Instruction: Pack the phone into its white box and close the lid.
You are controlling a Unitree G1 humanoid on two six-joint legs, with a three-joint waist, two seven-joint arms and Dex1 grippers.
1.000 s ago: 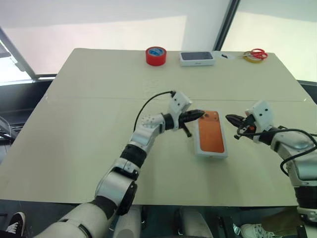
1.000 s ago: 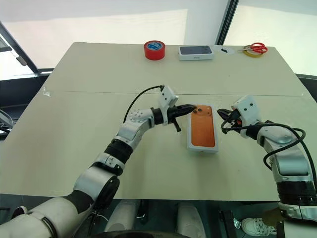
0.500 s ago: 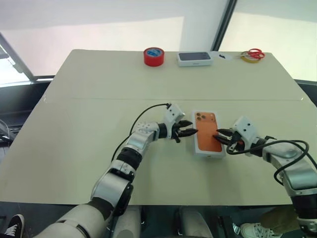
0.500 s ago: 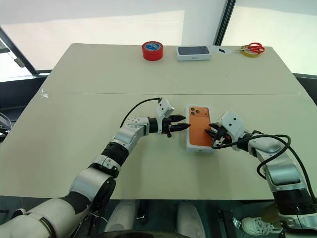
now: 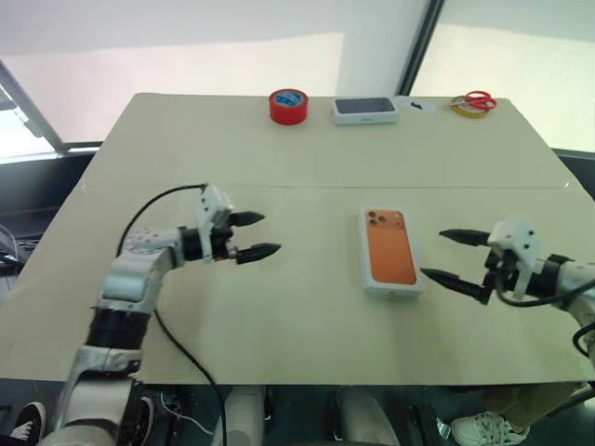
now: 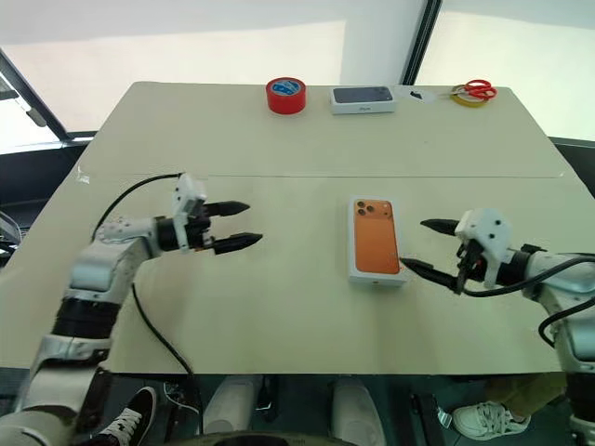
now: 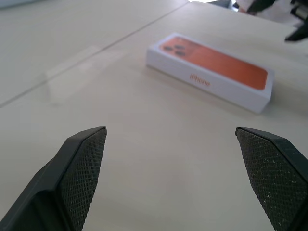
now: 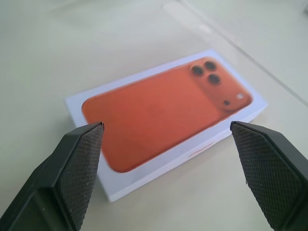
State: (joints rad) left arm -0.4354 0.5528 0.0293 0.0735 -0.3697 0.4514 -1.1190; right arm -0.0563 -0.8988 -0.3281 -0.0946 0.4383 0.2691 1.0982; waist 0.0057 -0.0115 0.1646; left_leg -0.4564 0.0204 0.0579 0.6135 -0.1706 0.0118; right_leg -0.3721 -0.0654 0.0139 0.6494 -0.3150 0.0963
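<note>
Nearest the robot, the left gripper (image 5: 251, 234) hovers over the bare table (image 5: 279, 307) with its fingers spread wide and holding nothing, well apart from the white box (image 5: 390, 282). The right gripper (image 5: 453, 256) sits just beside the box's right edge, its fingers equally wide and empty. The lid (image 5: 389, 249) with its orange phone picture is seated on the box at mid-table. At the far edge stand a red tape roll (image 5: 289, 105), a dark-topped white case (image 5: 366, 110) and scissors (image 5: 476, 100).
</note>
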